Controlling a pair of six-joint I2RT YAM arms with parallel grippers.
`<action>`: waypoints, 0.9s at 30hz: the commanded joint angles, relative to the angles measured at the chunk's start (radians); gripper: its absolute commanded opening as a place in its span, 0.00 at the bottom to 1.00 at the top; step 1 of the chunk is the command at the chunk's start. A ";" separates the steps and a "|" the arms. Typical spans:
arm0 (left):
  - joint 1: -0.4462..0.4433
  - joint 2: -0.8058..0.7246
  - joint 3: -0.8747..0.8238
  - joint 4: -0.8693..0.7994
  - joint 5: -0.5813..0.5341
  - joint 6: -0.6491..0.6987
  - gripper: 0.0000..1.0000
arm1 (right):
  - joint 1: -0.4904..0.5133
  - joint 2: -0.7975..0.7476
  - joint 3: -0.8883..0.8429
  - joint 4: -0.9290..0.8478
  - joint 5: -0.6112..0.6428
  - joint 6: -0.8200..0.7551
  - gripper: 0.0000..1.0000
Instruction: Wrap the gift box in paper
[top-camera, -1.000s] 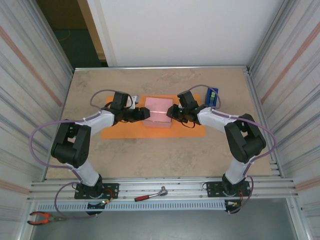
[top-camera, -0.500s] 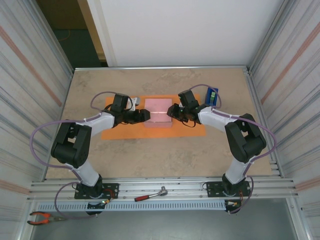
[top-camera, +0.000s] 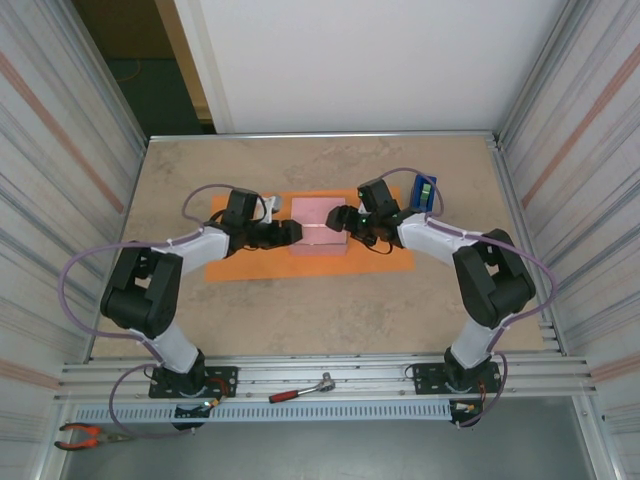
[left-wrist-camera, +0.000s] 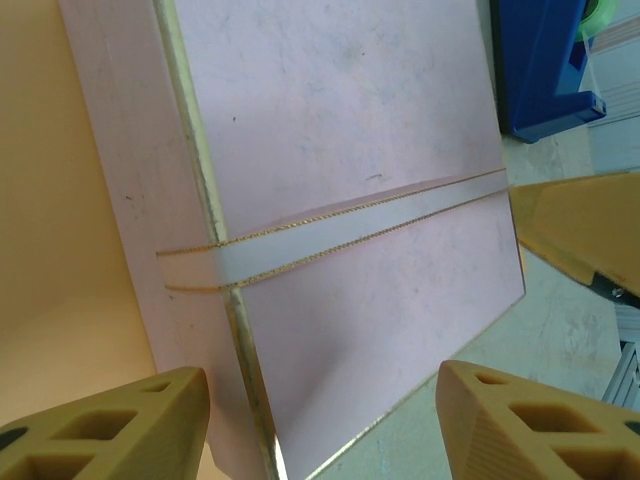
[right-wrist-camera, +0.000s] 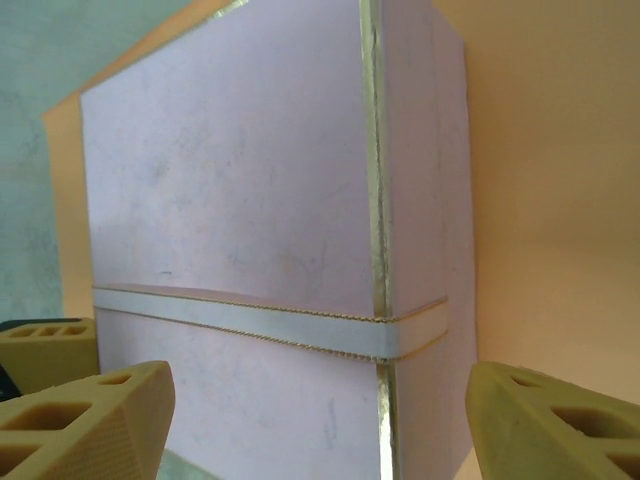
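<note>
The pale pink gift box (top-camera: 318, 222) lies flat on the orange paper (top-camera: 250, 262) in the middle of the table. My left gripper (top-camera: 291, 232) stands at the box's left edge and my right gripper (top-camera: 339, 217) at its right edge. In the left wrist view the box (left-wrist-camera: 330, 160) with its white band lies just ahead of my open left gripper (left-wrist-camera: 320, 400), and the paper (left-wrist-camera: 60, 250) shows beside it. In the right wrist view my right gripper (right-wrist-camera: 320, 400) is open, with the box (right-wrist-camera: 240, 190) and its gold corner edge before it and the paper (right-wrist-camera: 550, 200) beyond. Neither gripper clamps the box.
A blue tape dispenser (top-camera: 425, 192) stands just right of the paper, close behind my right wrist, and shows again as the dispenser (left-wrist-camera: 540, 70). Ribbed metal walls (top-camera: 580, 150) close in both sides. A ratchet (top-camera: 300, 390) and pliers (top-camera: 85, 435) lie on the rail in front.
My right gripper's jaws have spread wide at the box's right edge. The box has slid a little to the right with the paper. The left arm has barely moved.
</note>
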 joint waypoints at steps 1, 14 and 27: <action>0.020 -0.058 -0.016 0.004 0.019 -0.016 0.63 | -0.030 -0.093 -0.031 -0.032 0.012 -0.024 0.76; -0.061 -0.275 -0.118 -0.001 0.040 -0.088 0.40 | -0.105 -0.177 -0.276 0.008 0.010 -0.010 0.27; -0.295 -0.074 -0.098 0.150 0.009 -0.149 0.24 | -0.012 -0.087 -0.281 0.068 0.033 0.018 0.00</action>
